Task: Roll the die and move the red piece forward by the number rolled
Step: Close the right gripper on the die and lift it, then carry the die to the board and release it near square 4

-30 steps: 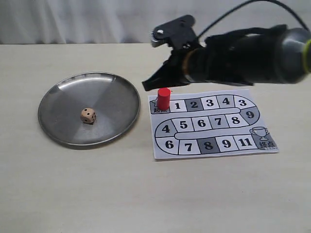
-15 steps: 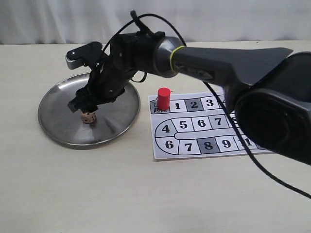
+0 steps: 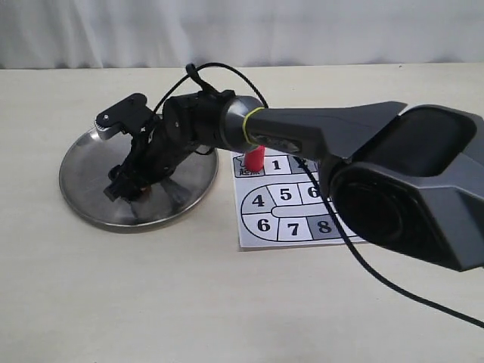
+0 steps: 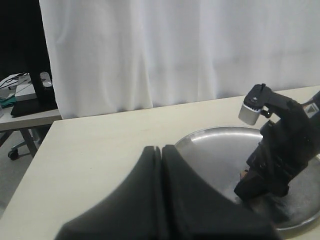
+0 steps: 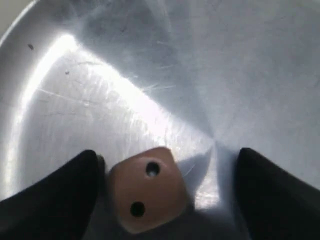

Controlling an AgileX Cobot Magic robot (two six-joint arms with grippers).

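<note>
The die (image 5: 146, 195), a pale tan cube showing two black pips, lies in the metal plate (image 5: 150, 75). My right gripper (image 5: 167, 172) is open and low over the plate with the die between its fingers, close to one finger and apart from the other. From outside, the right gripper (image 3: 125, 184) has reached across to the plate (image 3: 79, 193) and hides the die. The red piece (image 3: 255, 158) stands at the start corner of the paper board (image 3: 286, 208), partly behind the arm. My left gripper (image 4: 161, 149) is shut on nothing, short of the plate (image 4: 215, 145).
The right arm (image 3: 302, 136) stretches across the board's upper squares, and its large dark base (image 3: 408, 197) covers the board's right side. The plate's raised rim (image 3: 136, 225) lies left of the board. A white curtain (image 4: 175, 50) backs the table.
The right arm swung left from above the red piece to the plate, then sank lower so that its open fingers now straddle the die. The red piece stayed put.
</note>
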